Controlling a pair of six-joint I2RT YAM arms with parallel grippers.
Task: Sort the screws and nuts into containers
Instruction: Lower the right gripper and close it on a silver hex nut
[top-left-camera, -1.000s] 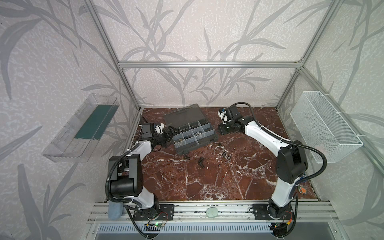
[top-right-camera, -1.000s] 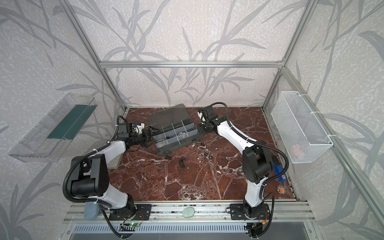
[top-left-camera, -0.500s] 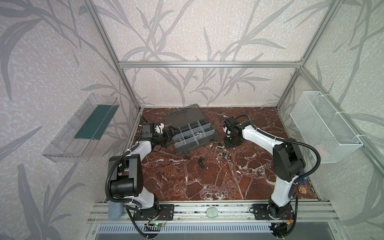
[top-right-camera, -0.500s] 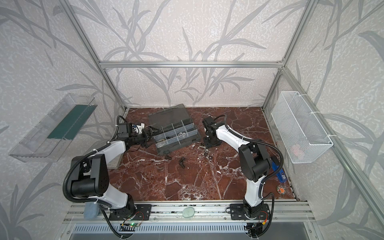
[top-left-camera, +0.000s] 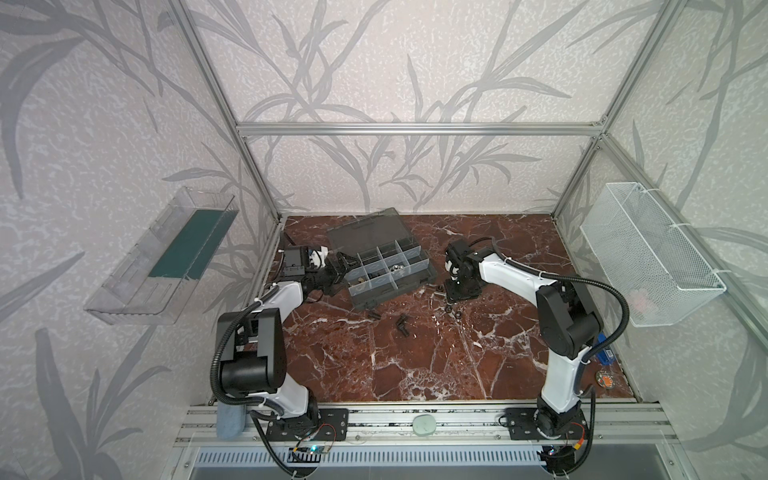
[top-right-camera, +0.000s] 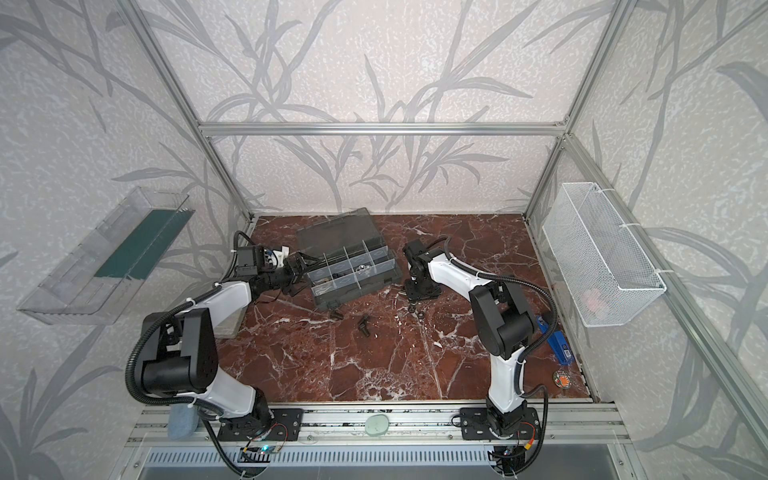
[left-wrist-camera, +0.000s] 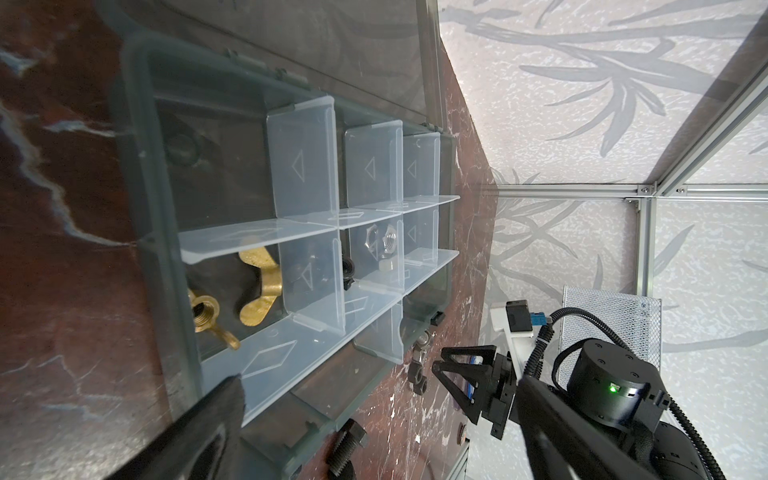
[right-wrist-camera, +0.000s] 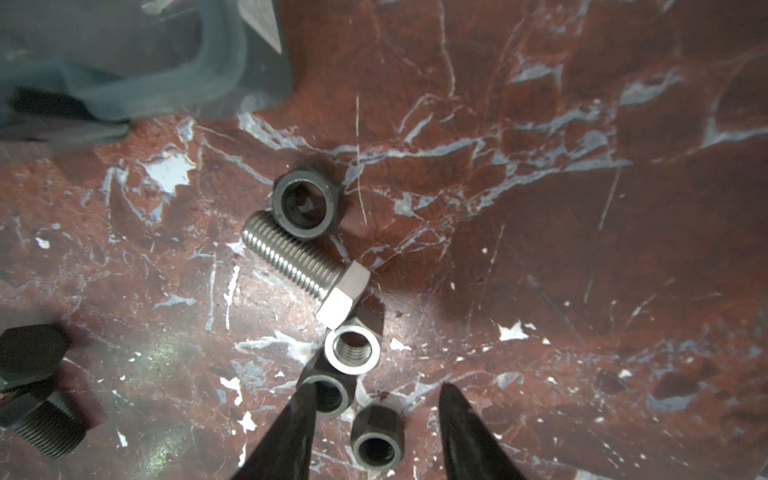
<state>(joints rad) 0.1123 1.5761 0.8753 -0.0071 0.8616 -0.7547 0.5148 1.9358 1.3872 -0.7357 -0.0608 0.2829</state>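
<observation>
Black metal hex nut (right-wrist-camera: 377, 440) lies between right end effector's (right-wrist-camera: 376, 388) released fingers (right-wrist-camera: 291, 436); clench centred, then carry ten o'clock to grey plastic organizer case (top-left-camera: 392, 291).

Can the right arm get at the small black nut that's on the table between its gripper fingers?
Probably yes. The right gripper is open, and the black nut lies on the table between its fingers, nothing covering it. One finger overlaps a neighbouring dark nut, which might get nudged or caught.

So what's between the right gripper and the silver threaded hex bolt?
In the right wrist view: a shiny silver hex nut at the head of the silver threaded hex bolt, a dark grey hex nut beside it.
</observation>
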